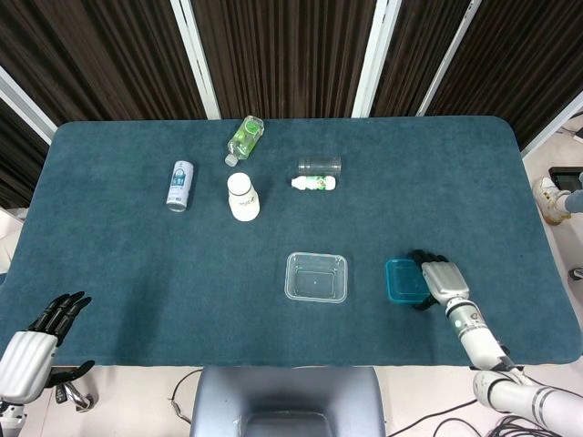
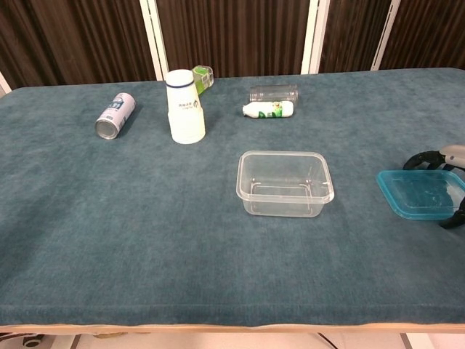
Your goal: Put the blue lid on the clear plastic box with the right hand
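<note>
Your right hand [image 1: 439,280] had reached the blue lid [image 2: 423,193], fingers curled over its far edge (grip not confirmed). The lid lay flat on the surface [image 1: 137,273], apart from the clear plastic box [image 2: 285,183]. Lifting and placing remained.

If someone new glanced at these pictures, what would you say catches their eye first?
Probably the blue lid near the table's front right, with the right hand arched over its outer edge, fingers curled around it. Just to its left sits the clear plastic box, open and uncovered. Farther back, a white bottle stands upright among a can and bottles lying on their sides.
</note>
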### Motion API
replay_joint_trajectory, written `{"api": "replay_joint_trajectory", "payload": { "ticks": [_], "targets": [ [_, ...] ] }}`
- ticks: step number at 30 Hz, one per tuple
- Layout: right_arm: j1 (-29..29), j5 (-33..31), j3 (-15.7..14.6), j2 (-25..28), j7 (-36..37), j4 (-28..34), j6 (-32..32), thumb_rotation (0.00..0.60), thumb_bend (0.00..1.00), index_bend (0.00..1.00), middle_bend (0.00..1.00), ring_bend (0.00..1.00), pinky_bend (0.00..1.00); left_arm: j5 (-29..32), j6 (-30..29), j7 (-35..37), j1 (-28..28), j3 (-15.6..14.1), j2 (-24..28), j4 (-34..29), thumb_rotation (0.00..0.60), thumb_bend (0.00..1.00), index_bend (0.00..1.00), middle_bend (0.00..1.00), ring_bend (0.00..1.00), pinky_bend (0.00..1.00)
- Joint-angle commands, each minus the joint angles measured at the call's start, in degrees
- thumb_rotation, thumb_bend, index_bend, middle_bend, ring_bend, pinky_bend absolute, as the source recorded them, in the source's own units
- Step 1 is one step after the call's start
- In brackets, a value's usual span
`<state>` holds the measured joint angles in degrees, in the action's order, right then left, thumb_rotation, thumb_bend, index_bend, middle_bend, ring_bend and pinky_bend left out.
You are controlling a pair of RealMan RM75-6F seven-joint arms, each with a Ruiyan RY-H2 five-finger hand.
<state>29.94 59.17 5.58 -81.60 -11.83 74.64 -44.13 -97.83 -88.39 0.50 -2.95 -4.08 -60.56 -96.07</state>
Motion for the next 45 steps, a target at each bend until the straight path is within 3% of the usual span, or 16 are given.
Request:
{"api": "replay_joint_trajectory", "payload": {
  "ticks": [1, 10, 21, 32, 45],
  "targets": [
    [-0.4, 0.8, -0.1, 0.3, 0.9, 0.6, -0.9, 0.6, 0.2, 0.41, 0.53, 0.51, 0.44, 0.0, -0.1, 0.0, 0.0, 0.0, 0.0, 0.0, 0.6, 0.46, 0.13, 0.09, 0.09, 0.4],
    [-4.5, 6.5, 0.3, 3.7, 5.3, 6.2, -10.7, 0.6, 0.21, 0.44, 0.55, 0.53, 0.45, 0.0, -0.1, 0.1, 0.0, 0.0, 0.0, 0.0, 0.6, 0.46, 0.13, 0.09, 0.09, 0.4],
    [-9.7, 13.4, -0.4, 7.7, 4.2, 15.3, -23.8, 0.6, 0.21, 0.44, 0.55, 0.53, 0.45, 0.3, 0.7, -0.3, -0.2, -0.1, 0.1, -0.3, 0.6, 0.46, 0.13, 0.09, 0.09, 0.4],
    [-6.0, 15.8, 1.1, 5.6, 2.2, 19.3, -21.2, 0.6, 0.21, 0.44, 0.55, 0.52, 0.45, 0.6, 0.9, -0.2, -0.2, -0.1, 0.2, -0.4, 0.6, 0.46, 0.13, 0.09, 0.09, 0.4],
    [-0.3, 6.3, 4.6, -4.5, -10.3, 21.5, -18.6, 0.6, 0.21, 0.34, 0.54, 0.48, 0.41, 0.8, 0.3, 1.3, 0.0, 0.1, 0.6, -0.1, 0.6, 0.46, 0.13, 0.09, 0.09, 0.4]
  ]
}}
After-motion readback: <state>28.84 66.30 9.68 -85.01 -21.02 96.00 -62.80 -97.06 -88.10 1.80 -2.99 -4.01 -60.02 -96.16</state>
